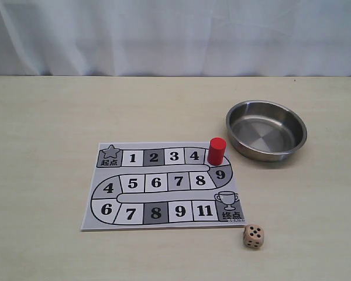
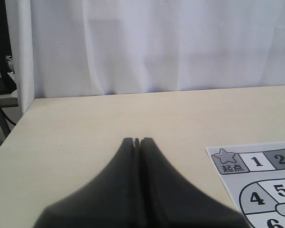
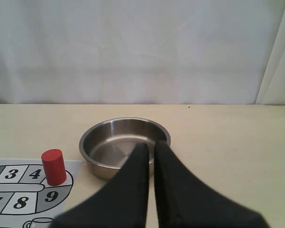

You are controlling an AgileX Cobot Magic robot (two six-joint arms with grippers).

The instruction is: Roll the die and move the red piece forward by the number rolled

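Note:
The red piece (image 1: 216, 151) stands upright on the printed number board (image 1: 156, 212), on the bend of the track just past square 4 and above square 9; the right wrist view shows the red piece (image 3: 53, 166) too. The die (image 1: 254, 236) rests on the table just off the board's near right corner, with several pips on its top face. No gripper shows in the exterior view. My left gripper (image 2: 137, 140) is shut on nothing, over bare table beside the board's start corner (image 2: 256, 161). My right gripper (image 3: 151, 145) is shut and empty, in front of the bowl.
A steel bowl (image 1: 263, 153) with nothing in it sits on the table right of the board, close to the red piece; its wall (image 3: 92, 161) shows beyond my right fingers. A white curtain closes off the back of the table.

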